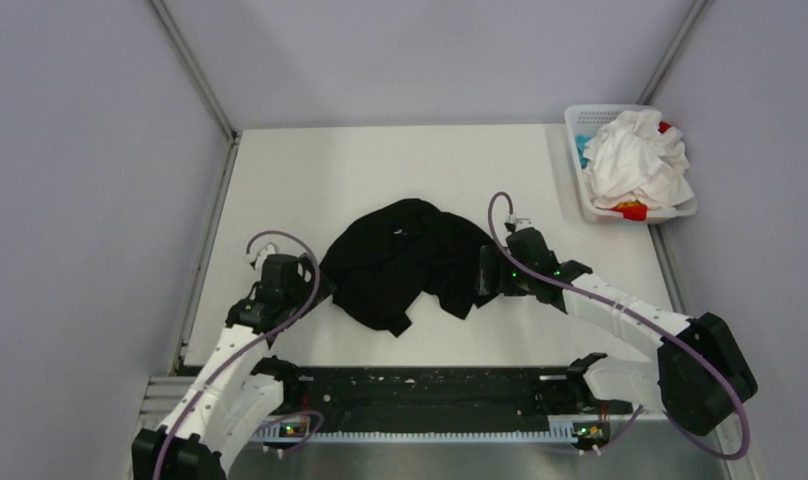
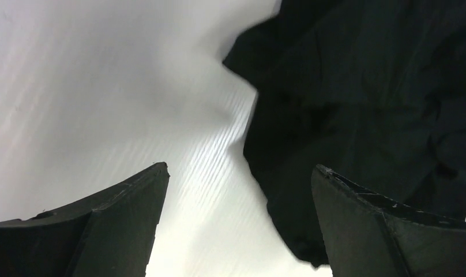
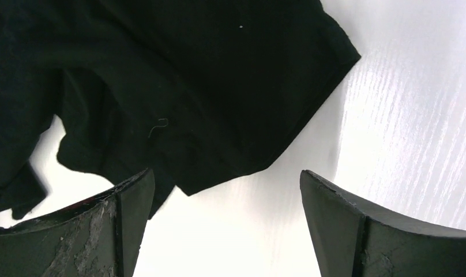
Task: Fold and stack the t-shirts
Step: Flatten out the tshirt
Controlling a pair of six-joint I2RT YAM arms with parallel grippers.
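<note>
The crumpled black t-shirt (image 1: 405, 258) lies on the bench (image 1: 280, 170) between the left gripper (image 2: 239, 168) and right gripper (image 3: 226, 173), both spread wide at its opposite edges.

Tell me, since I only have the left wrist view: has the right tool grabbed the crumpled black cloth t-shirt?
Observer: No. The right tool is open at the crumpled black cloth t-shirt's right edge, gripping nothing.
Operator: Where are the other shirts?
Observer: The white cloth t-shirts are heaped in the white plastic lattice basket at the flat white table's far right corner.
</note>
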